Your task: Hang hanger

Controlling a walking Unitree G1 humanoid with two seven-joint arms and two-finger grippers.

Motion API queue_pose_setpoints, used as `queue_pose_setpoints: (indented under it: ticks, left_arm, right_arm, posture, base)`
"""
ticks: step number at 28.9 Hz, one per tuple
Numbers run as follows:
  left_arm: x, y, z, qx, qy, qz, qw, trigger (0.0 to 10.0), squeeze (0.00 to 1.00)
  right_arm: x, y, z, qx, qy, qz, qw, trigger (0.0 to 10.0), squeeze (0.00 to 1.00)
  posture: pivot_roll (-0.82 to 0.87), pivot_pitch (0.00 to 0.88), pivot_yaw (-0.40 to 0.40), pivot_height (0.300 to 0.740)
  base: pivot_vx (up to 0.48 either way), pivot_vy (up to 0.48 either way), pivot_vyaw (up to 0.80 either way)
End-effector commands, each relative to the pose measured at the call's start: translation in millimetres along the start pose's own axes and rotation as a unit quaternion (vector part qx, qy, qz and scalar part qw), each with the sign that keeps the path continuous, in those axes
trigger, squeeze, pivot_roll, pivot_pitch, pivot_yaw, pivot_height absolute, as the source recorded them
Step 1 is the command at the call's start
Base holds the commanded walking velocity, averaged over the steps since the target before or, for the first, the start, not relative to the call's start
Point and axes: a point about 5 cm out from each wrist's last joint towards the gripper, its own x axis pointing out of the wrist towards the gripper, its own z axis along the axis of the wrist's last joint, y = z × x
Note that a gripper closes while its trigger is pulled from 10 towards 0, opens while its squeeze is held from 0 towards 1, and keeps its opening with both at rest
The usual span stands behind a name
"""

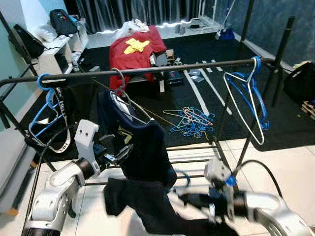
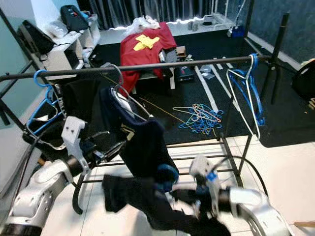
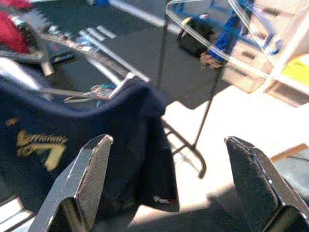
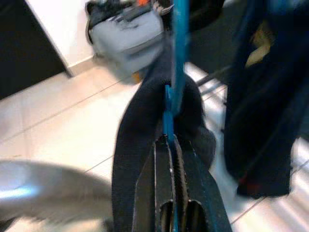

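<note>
A black rack rail (image 1: pixel 172 69) runs across in front of me. A metal-hooked hanger (image 1: pixel 119 81) hangs on it, carrying a navy shirt (image 1: pixel 142 147) with gold lettering. My left gripper (image 1: pixel 123 153) is open just left of the shirt; in the left wrist view its fingers (image 3: pixel 87 179) stand wide apart before the shirt (image 3: pixel 72 140). Low on the right, my right gripper (image 1: pixel 184 197) is shut on a blue hanger (image 4: pixel 179 58) with dark navy cloth (image 4: pixel 140 125) draped over it, below the hung shirt.
Blue and white hangers (image 1: pixel 251 98) hang at the rail's right end, and a blue one (image 1: pixel 47 105) at its left end. A pile of hangers (image 1: pixel 194 122) lies on the dark carpet behind. A red cloth (image 1: pixel 135 51) covers furniture further back. Low rack bars (image 1: pixel 197 147) cross underneath.
</note>
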Motion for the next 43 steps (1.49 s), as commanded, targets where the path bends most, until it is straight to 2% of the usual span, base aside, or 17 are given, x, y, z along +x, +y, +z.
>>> queue_pose_setpoints:
  ticks: [1, 2, 3, 5, 6, 9, 11, 14, 15, 23, 28, 32, 39, 40, 41, 42, 43]
  left_arm:
    - [-2.8, 1.4, 4, -0.004, 0.000, 0.004, 1.000, 10.0, 1.00]
    - [-2.8, 1.4, 4, -0.004, 0.000, 0.004, 1.000, 10.0, 1.00]
    - [-1.3, 1.2, 7, -0.010, -0.006, 0.000, 1.000, 10.0, 1.00]
    - [-1.3, 1.2, 7, -0.010, -0.006, 0.000, 1.000, 10.0, 1.00]
    - [-0.3, 0.6, 9, -0.014, -0.009, -0.006, 1.000, 10.0, 1.00]
    - [1.2, -2.2, 10, -0.014, -0.005, -0.019, 1.000, 10.0, 1.00]
    - [7.4, -11.0, 9, -0.022, 0.001, -0.030, 0.999, 10.0, 1.00]
    - [10.0, -13.7, 9, -0.025, 0.003, -0.027, 0.999, 10.0, 1.00]
    - [20.3, -19.9, 7, -0.048, -0.009, 0.002, 0.999, 10.0, 1.00]
    - [30.9, -29.3, 10, -0.091, -0.035, 0.018, 0.995, 10.0, 1.00]
    - [33.0, -37.8, 19, -0.165, -0.067, -0.013, 0.984, 10.0, 1.00]
    - [34.8, -53.6, 16, -0.189, -0.057, -0.066, 0.978, 10.0, 1.00]
    - [36.5, -68.3, 13, -0.192, -0.052, -0.095, 0.975, 10.0, 1.00]
    - [38.2, -70.2, 12, -0.180, -0.042, -0.095, 0.978, 10.0, 0.93]
    - [40.0, -71.2, 12, -0.166, -0.037, -0.094, 0.981, 10.0, 0.30]
    - [42.2, -71.6, 12, -0.153, -0.031, -0.091, 0.983, 10.0, 0.06]
    - [44.4, -71.5, 13, -0.142, -0.028, -0.087, 0.986, 10.0, 0.00]
  right_arm:
    - [0.7, -20.4, 19, -0.040, -0.058, -0.086, 0.994, 10.0, 0.00]
    - [0.7, -20.4, 19, -0.040, -0.058, -0.086, 0.994, 10.0, 0.00]
    - [2.0, -28.0, 31, -0.043, -0.095, -0.111, 0.988, 10.0, 0.00]
    - [2.0, -28.0, 31, -0.043, -0.095, -0.111, 0.988, 10.0, 0.00]
    - [3.0, -33.3, 41, -0.039, -0.128, -0.128, 0.983, 10.0, 0.00]
    - [3.4, -36.4, 49, -0.026, -0.155, -0.126, 0.979, 10.0, 0.00]
    - [5.1, -34.7, 60, -0.005, -0.181, -0.087, 0.980, 10.0, 0.00]
    - [5.7, -33.2, 63, 0.001, -0.187, -0.071, 0.980, 10.0, 0.00]
    - [9.7, -28.4, 65, 0.005, -0.189, -0.038, 0.981, 10.0, 0.00]
    - [14.8, -24.4, 63, 0.008, -0.187, -0.017, 0.982, 10.0, 0.00]
    - [17.4, -26.5, 63, 0.006, -0.183, -0.025, 0.983, 10.0, 0.00]
    - [21.1, -25.5, 67, 0.008, -0.189, -0.017, 0.982, 10.0, 0.00]
    - [23.4, -25.5, 70, 0.007, -0.190, -0.012, 0.982, 10.0, 0.00]
    - [24.4, -24.6, 70, 0.006, -0.190, -0.008, 0.982, 10.0, 0.00]
    - [25.1, -23.6, 71, 0.006, -0.190, -0.005, 0.982, 10.0, 0.00]
    - [25.9, -22.5, 72, 0.006, -0.190, -0.002, 0.982, 10.0, 0.00]
    - [26.9, -21.1, 72, 0.005, -0.189, 0.002, 0.982, 10.0, 0.00]
  posture:
    - [-0.01, 0.041, 0.104, 0.740]
    - [-0.01, 0.041, 0.104, 0.740]
    - [-0.01, 0.039, 0.107, 0.740]
    - [-0.01, 0.039, 0.107, 0.740]
    - [-0.01, 0.039, 0.108, 0.740]
    - [-0.01, 0.037, 0.114, 0.740]
    - [-0.01, 0.035, 0.117, 0.740]
    - [-0.01, 0.035, 0.117, 0.740]
    - [-0.02, 0.035, 0.115, 0.740]
    - [-0.02, 0.037, 0.105, 0.740]
    - [-0.01, 0.039, 0.104, 0.740]
    - [-0.02, 0.040, 0.112, 0.740]
    - [-0.02, 0.041, 0.115, 0.740]
    - [-0.02, 0.043, 0.113, 0.740]
    - [-0.02, 0.044, 0.112, 0.740]
    - [-0.02, 0.044, 0.112, 0.740]
    - [-0.02, 0.044, 0.112, 0.740]
  base:
    - [0.000, 0.000, 0.00]
    - [0.000, 0.000, 0.00]
    - [0.000, 0.000, 0.00]
    - [0.000, 0.000, 0.00]
    - [0.000, 0.000, 0.00]
    - [0.000, 0.000, 0.00]
    - [0.000, 0.000, 0.00]
    - [0.000, 0.000, 0.00]
    - [0.000, 0.000, 0.00]
    - [0.000, 0.000, 0.00]
    - [0.000, 0.000, 0.00]
    - [0.000, 0.000, 0.00]
    - [0.000, 0.000, 0.00]
    - [0.000, 0.000, 0.00]
    - [0.000, 0.000, 0.00]
    - [0.000, 0.000, 0.00]
    - [0.000, 0.000, 0.00]
